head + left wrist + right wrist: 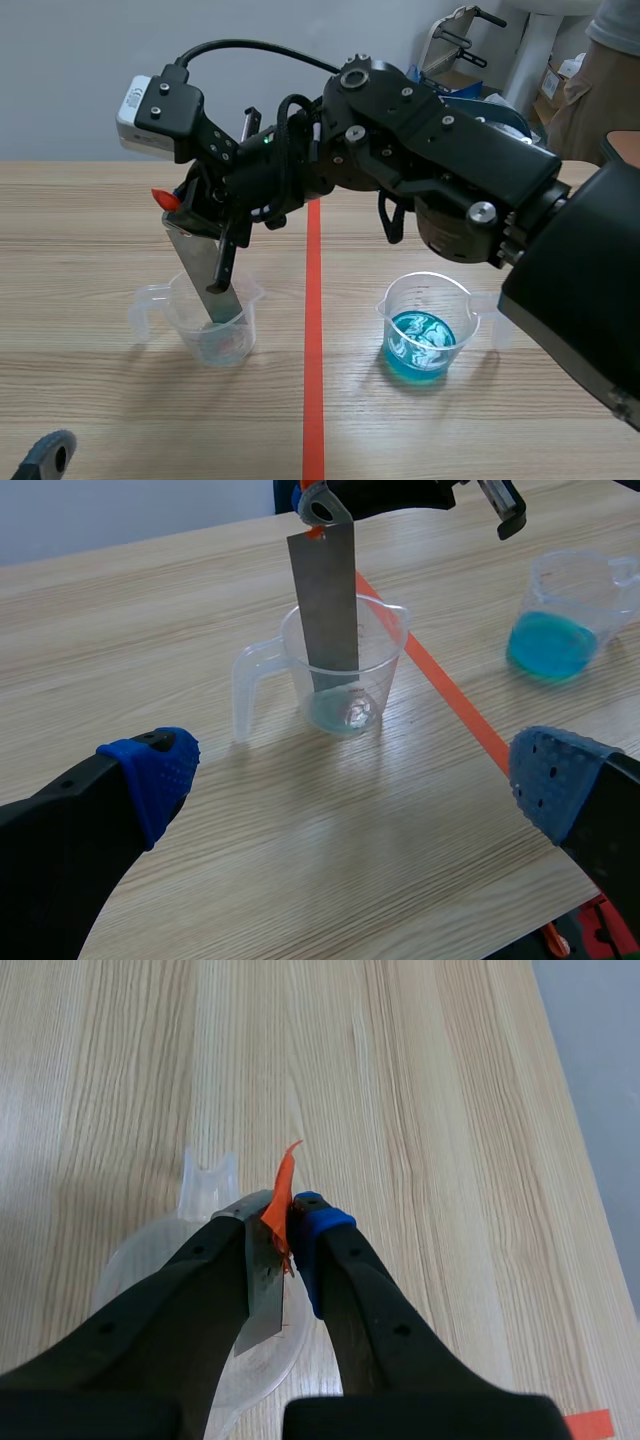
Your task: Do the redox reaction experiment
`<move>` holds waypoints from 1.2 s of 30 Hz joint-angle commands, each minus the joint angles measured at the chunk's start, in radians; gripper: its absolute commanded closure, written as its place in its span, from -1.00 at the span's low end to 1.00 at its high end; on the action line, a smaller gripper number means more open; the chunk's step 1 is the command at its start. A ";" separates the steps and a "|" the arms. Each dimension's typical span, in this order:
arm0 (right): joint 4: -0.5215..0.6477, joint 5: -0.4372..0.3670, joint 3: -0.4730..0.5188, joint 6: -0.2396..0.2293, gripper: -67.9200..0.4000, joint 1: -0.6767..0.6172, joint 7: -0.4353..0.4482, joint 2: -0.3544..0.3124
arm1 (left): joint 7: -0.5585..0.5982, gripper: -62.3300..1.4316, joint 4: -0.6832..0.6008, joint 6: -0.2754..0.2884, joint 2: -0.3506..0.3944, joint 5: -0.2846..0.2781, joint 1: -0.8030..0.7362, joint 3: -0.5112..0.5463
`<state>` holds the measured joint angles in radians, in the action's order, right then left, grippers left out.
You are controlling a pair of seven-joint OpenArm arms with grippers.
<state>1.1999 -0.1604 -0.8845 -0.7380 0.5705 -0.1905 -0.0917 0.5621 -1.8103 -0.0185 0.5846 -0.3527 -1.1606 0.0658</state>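
Note:
A grey metal strip with an orange tag at its top stands tilted in a clear beaker left of the red line. My right gripper, reaching across from the right, is shut on the strip's top end beside the tag. The strip's lower end dips into a little pale liquid in that beaker. A second beaker with blue liquid stands right of the line. My left gripper is open, low and near the table's front, short of the first beaker.
An orange-red tape line runs down the middle of the wooden table. A person stands at the back right beside cardboard boxes. My left fingertip shows at the front left corner.

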 commanded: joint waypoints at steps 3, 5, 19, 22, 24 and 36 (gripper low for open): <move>0.014 -0.003 -0.006 -0.008 0.96 0.027 0.008 0.003 | 0.017 -1.00 -0.017 0.002 -0.008 -0.003 -0.002 -0.002; 0.014 -0.003 -0.006 -0.008 0.94 0.027 0.007 0.004 | 0.017 -1.00 -0.017 0.002 -0.008 -0.003 -0.002 -0.002; 0.014 0.000 -0.007 -0.008 -1.00 0.027 -0.009 0.034 | 0.017 -1.00 -0.017 0.002 -0.008 -0.003 -0.002 -0.002; 0.014 0.000 -0.007 -0.008 -1.00 0.027 -0.009 0.034 | 0.017 -1.00 -0.017 0.002 -0.008 -0.003 -0.002 -0.002; 0.014 0.000 -0.007 -0.008 -1.00 0.027 -0.010 0.034 | 0.017 -1.00 -0.017 0.002 -0.008 -0.003 -0.002 -0.002; 0.014 0.000 -0.007 -0.008 -1.00 0.027 -0.028 0.034 | 0.017 -1.00 -0.017 0.002 -0.008 -0.003 -0.002 -0.002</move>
<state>1.2003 -0.1490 -0.8906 -0.7383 0.5701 -0.2256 -0.0608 0.5621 -1.8103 -0.0185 0.5846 -0.3527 -1.1606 0.0658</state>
